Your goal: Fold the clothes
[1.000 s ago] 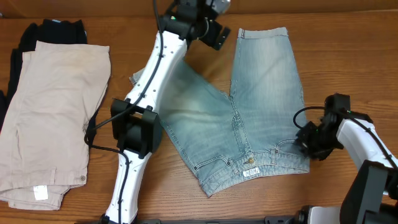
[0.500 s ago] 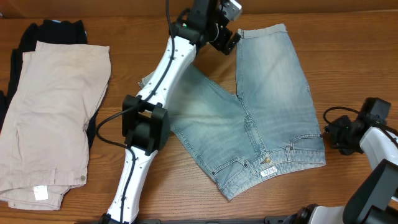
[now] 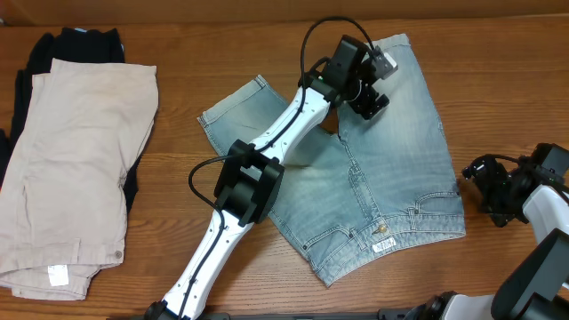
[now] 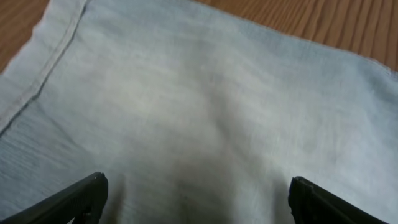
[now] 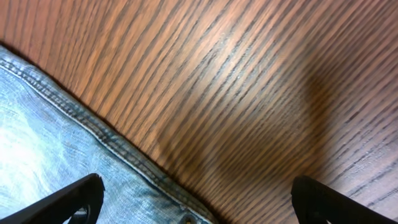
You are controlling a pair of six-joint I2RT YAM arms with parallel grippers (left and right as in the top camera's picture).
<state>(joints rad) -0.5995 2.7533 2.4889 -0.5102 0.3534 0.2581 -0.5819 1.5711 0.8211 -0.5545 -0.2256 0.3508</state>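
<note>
The clothes, light-blue denim shorts (image 3: 391, 169), lie spread flat on the wooden table, waistband at the lower right and both legs pointing up and left. My left gripper (image 3: 369, 93) hovers open over the upper right leg; in the left wrist view pale denim (image 4: 205, 93) fills the space between its wide-apart fingertips (image 4: 93, 193), and nothing is gripped. My right gripper (image 3: 484, 182) stands open just right of the waistband, apart from it. In the right wrist view the stitched edge of the shorts (image 5: 43, 143) crosses the lower left, with bare wood between the fingers.
A pile of beige trousers (image 3: 80, 169) lies at the left of the table on top of a black garment (image 3: 71, 44). My left arm (image 3: 249, 182) stretches diagonally across the left leg of the shorts. Bare wood (image 5: 249, 93) lies right of the waistband.
The shorts slid right. My right gripper opened, let go of the waistband and drew back to the right. My left gripper moved from the far edge down over the right leg.
</note>
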